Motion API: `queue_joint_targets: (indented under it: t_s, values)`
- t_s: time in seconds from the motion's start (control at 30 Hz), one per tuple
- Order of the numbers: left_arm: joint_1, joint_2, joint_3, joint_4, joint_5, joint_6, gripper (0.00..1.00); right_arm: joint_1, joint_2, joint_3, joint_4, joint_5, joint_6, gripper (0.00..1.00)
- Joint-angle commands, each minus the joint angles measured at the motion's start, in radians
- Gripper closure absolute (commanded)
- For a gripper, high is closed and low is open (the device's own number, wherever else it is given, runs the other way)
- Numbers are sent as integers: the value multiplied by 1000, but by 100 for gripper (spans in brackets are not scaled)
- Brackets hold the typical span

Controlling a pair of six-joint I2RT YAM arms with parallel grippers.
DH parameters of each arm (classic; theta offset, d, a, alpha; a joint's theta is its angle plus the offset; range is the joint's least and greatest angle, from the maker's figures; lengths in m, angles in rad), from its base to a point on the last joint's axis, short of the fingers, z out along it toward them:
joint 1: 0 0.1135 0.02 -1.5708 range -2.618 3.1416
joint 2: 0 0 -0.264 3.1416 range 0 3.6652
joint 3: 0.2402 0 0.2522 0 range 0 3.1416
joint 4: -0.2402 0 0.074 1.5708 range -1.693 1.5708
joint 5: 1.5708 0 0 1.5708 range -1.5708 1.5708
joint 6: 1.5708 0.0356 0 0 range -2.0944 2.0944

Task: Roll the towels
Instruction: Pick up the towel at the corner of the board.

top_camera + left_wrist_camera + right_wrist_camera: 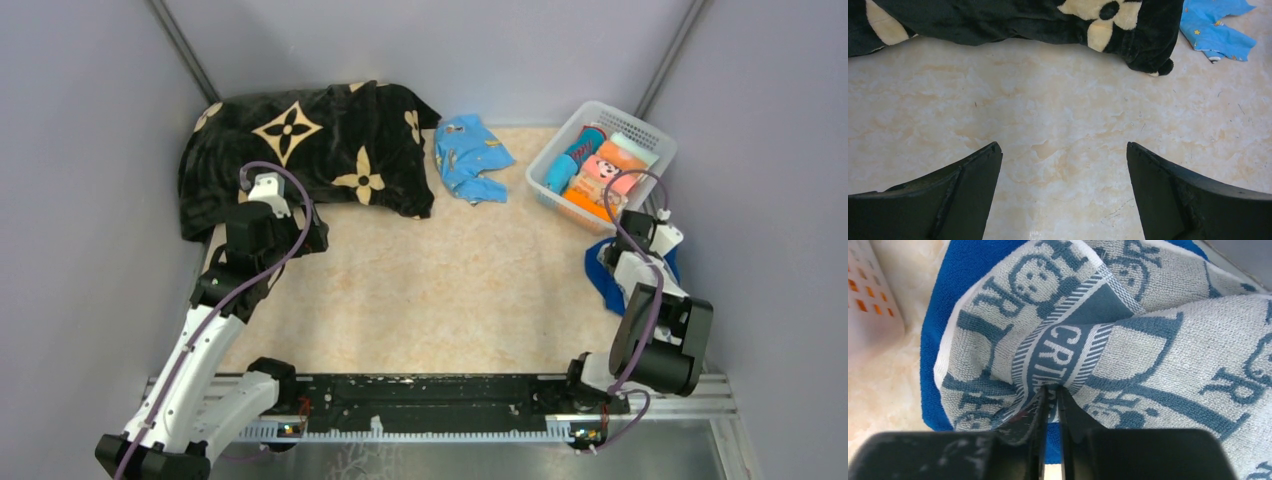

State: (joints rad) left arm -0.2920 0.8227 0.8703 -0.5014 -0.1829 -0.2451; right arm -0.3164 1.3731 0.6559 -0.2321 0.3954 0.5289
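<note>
My right gripper is shut on a pinched fold of the white towel with dark-blue print. That towel lies bunched on the royal-blue towel. From above, the right gripper points down at the royal-blue towel by the table's right edge. The small turquoise towel lies crumpled at the back middle and shows at the top right of the left wrist view. My left gripper stands open over bare table, holding nothing, just in front of the blanket; it sits on the left.
A black blanket with cream flower motifs is heaped at the back left, its edge just ahead of my left fingers. A white basket with rolled cloths stands at the back right, close beside the right gripper.
</note>
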Motion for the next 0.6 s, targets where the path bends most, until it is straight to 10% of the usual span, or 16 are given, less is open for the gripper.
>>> queue_joint_targets:
  t_s: [0.0, 0.57]
  values:
    - [4, -3, -5, 18, -2, 13, 1, -37, 5, -19, 52, -1, 15, 95]
    - [14, 42, 2, 15, 3, 8, 1, -37, -509, 163, -144, 32, -84, 100]
